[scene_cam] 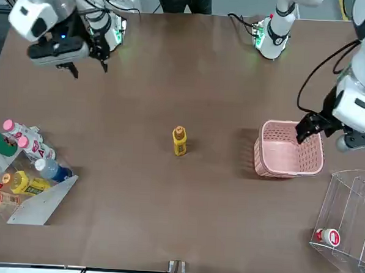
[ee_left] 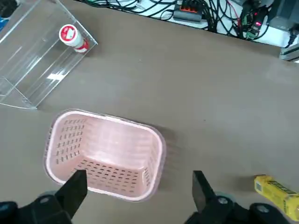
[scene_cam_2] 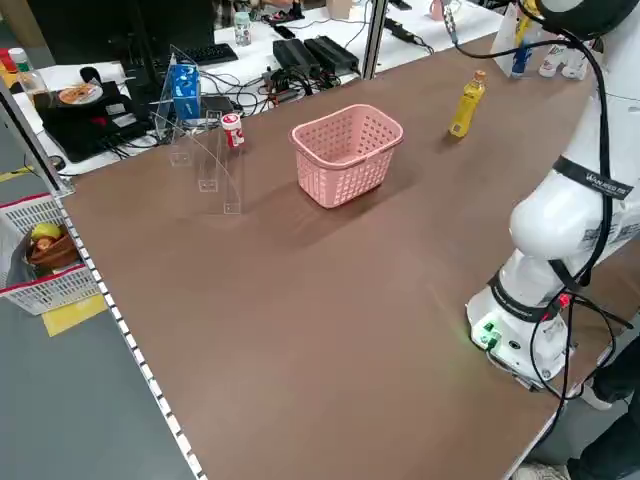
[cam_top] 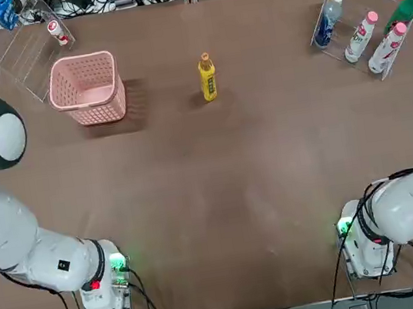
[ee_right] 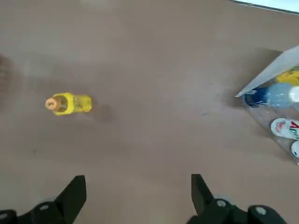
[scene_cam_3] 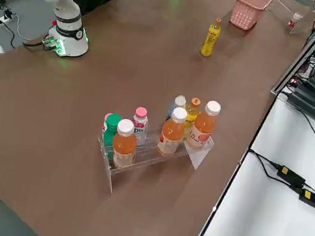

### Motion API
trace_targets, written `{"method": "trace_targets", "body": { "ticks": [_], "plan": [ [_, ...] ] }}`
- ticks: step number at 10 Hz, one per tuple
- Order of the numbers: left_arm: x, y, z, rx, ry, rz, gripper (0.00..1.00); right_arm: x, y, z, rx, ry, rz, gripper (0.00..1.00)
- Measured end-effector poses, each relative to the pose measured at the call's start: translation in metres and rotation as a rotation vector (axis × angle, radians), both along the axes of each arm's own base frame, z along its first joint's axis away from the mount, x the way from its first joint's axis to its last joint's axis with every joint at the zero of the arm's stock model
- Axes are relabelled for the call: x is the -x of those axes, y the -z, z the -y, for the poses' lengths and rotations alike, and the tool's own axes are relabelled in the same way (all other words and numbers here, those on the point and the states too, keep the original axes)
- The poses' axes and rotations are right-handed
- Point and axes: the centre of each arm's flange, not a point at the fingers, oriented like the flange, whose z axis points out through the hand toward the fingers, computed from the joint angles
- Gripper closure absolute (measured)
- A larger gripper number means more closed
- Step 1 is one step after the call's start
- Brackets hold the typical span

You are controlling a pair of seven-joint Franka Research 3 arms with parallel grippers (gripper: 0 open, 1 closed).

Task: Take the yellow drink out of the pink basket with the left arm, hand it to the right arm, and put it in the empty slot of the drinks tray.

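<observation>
The yellow drink (cam_top: 208,76) stands upright on the bare table, apart from the pink basket (cam_top: 88,88) and to its right. The basket (ee_left: 105,156) is empty inside. My left gripper (ee_left: 138,189) hangs open above the basket's near side, nothing between its fingers; the front view shows that gripper (scene_cam: 321,126) over the basket rim (scene_cam: 289,148). My right gripper (ee_right: 136,193) is open and raised over the table, with the yellow drink (ee_right: 69,103) farther off. The drinks tray (cam_top: 322,9) at the far right holds several bottles; I cannot tell which slot is free.
A second clear rack (cam_top: 28,53) stands at the far left behind the basket, with a small red-and-white bottle (cam_top: 56,29) in it. Cables and gear lie beyond the table's far edge. The arm bases (cam_top: 106,286) sit at the near edge.
</observation>
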Motion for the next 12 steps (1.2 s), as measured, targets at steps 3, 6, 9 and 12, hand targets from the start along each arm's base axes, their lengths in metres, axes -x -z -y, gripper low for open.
{"method": "trace_targets", "body": {
  "ticks": [3,6,9,12],
  "plan": [
    [-0.006,0.001,-0.05,-0.004,0.051,-0.012,0.0,0.004,0.049,-0.065,0.03,-0.111,-0.062,0.0],
    [-0.008,0.004,-0.099,-0.007,0.082,-0.035,0.0,-0.007,0.112,-0.13,0.02,-0.202,-0.055,0.0],
    [-0.005,0.007,-0.118,-0.003,0.097,-0.062,0.0,-0.008,0.163,-0.176,0.018,-0.263,-0.052,0.01],
    [-0.005,0.007,-0.122,-0.008,0.139,-0.063,0.0,-0.009,0.213,-0.208,0.02,-0.251,-0.058,0.03]
  ]
}}
